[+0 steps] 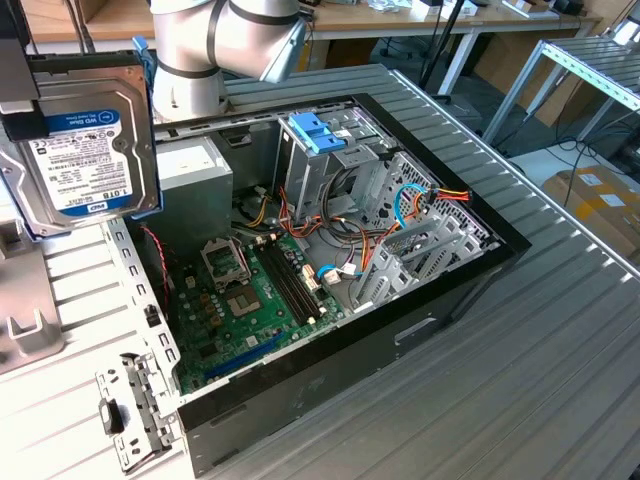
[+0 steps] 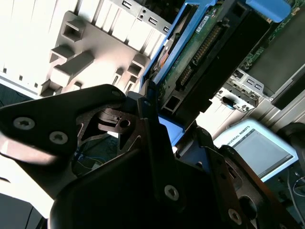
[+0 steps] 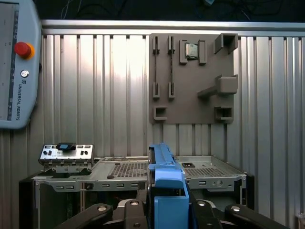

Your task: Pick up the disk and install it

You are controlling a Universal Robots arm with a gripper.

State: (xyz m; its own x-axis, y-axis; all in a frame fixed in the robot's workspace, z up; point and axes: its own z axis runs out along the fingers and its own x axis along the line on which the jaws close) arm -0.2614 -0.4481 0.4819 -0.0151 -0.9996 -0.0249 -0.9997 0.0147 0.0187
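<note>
One disk (image 1: pixel 85 140), clamped in gripper (image 2: pixel 169 119), gripper body mostly cut off

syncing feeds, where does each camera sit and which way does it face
Exterior view: off the arm, looking down into the open computer case; arm shows, disk held up at the exterior view's left.
First wrist view: on the arm, facing the grey fixture plate; gripper shows.
Second wrist view: on the arm, close on the gripper.
Both wrist views share the gripper shut on the disk.
</note>
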